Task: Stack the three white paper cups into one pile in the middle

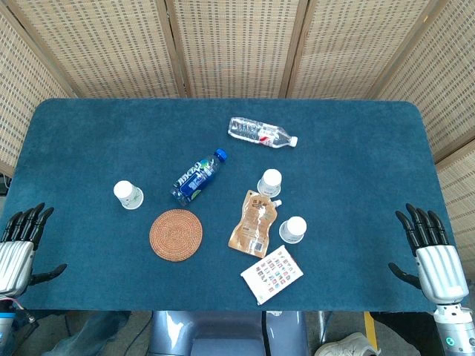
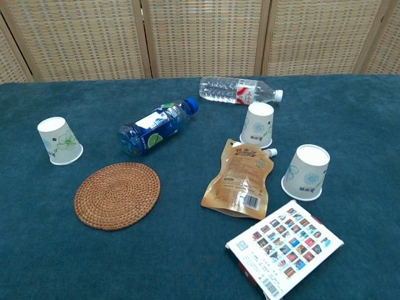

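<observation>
Risk entry: the brown pouch [image 2: 239,179] is lying touching the middle cup [image 2: 259,125] and just beside the right cup [image 2: 305,172], so either cup is likely to be tipped or the pouch dragged during a reach. All three cups are standing upside down (rims on the cloth); the left cup [image 2: 59,141] is being kept well apart. Nothing is being held: left hand [image 1: 21,241] and right hand [image 1: 430,248] are held still in the air with fingers spread, above the table's near corners, far from every cup.

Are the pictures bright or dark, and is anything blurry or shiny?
Head view: bright, even light, only faint shadows beside the cups; sharp all over. Chest view: also bright and sharp; the clear bottle glints a little, and the brown pouch has a soft sheen. Nothing looks blurry.
</observation>
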Motion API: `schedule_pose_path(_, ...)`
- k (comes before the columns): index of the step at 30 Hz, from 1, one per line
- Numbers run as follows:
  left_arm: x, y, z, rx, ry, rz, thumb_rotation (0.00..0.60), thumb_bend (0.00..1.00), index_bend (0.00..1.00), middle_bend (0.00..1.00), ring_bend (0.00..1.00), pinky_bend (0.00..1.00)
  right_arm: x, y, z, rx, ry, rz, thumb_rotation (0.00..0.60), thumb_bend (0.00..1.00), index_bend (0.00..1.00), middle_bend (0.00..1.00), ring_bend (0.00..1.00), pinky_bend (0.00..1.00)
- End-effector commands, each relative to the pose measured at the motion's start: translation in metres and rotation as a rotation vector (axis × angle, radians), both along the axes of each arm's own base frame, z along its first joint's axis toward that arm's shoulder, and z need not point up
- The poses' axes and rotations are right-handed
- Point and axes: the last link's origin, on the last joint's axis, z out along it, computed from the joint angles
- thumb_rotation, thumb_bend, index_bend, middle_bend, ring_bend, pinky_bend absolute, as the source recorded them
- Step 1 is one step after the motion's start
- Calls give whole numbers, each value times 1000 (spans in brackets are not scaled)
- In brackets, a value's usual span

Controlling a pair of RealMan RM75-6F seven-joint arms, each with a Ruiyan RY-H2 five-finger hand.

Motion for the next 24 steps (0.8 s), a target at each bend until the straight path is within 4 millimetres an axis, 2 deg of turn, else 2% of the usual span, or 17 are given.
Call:
schedule_pose_path(1, 0, 0, 1, -2, -5, -1, 600, 0, 0, 0, 0, 0, 0, 0, -1, 8, 3, -5, 600, 0, 0, 0, 0, 0)
schedule_pose_path(11, -1, 3, 0, -6, -9, 0, 600, 0, 0, 0, 0, 0, 1, -5, -9, 77, -8, 1, 600, 0, 8, 0, 0, 0)
schedule_pose_path(16, -1, 4, -2, -7, -3, 4, 600, 0, 0, 0, 0, 0, 14, -30, -23, 186, -2, 68, 600, 0, 51, 15, 0, 49)
schedule_pose_path(21, 0, 9, -7, -8, 13, 14, 600, 0, 0, 0, 0, 0, 44, -70, -42, 351, -6, 132, 600, 6, 107, 99, 49, 163)
schedule_pose_path(24, 1, 11, -10, -10, 24, 19, 600, 0, 0, 0, 0, 0, 59, -91, -55, 427, -3, 141, 600, 53, 146, 148, 93, 204)
